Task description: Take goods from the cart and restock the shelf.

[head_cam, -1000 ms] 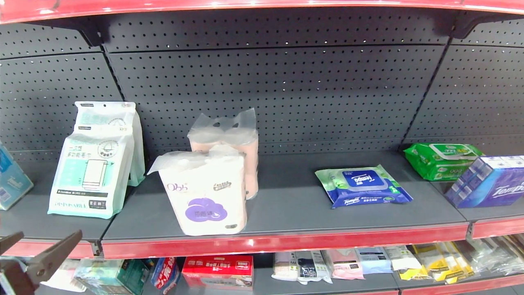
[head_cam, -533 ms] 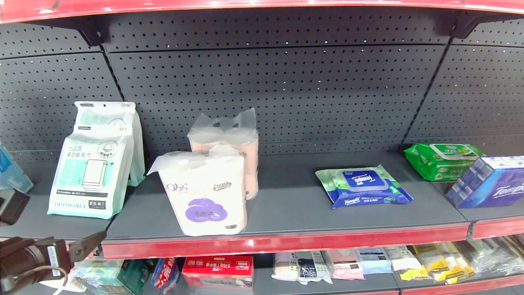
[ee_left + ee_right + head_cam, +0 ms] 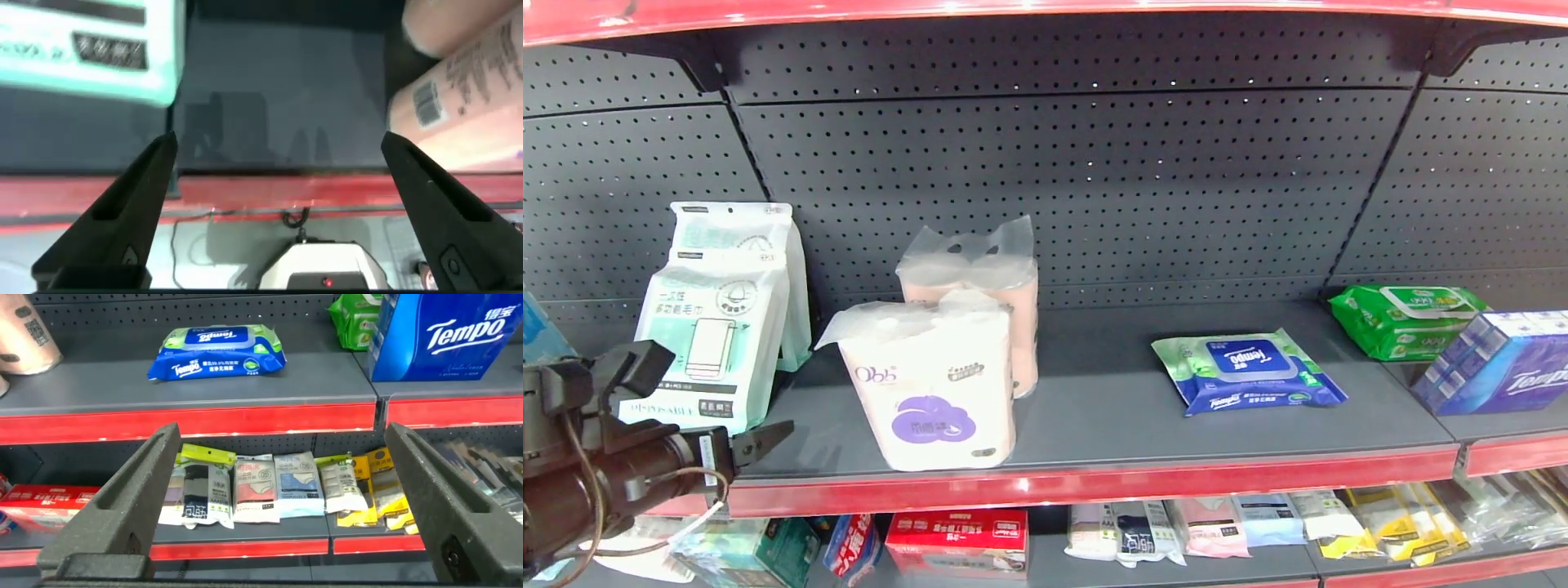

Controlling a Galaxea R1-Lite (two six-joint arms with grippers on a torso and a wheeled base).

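1. 1 grey shelf (image 3: 1111, 408) carries the goods.
2. 2 roll packs mid-shelf: white pack (image 3: 935, 392) in front, pink pack (image 3: 992, 286) behind.
3. 2 mint pouches (image 3: 711, 343) upright at left.
4. 1 blue tissue block (image 3: 1503, 363) at the right end.
5. 2 flat packs: blue wipes pack (image 3: 1245, 371), green wipes pack (image 3: 1405, 318).
6. 2 claws, fingers spread: left claw (image 3: 278, 143) by the pouches, right claw (image 3: 282, 429) facing the shelf edge.

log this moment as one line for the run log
left gripper: open, empty, at shelf edge between mint pouch and white roll pack | right gripper: open, empty, before blue wipes pack
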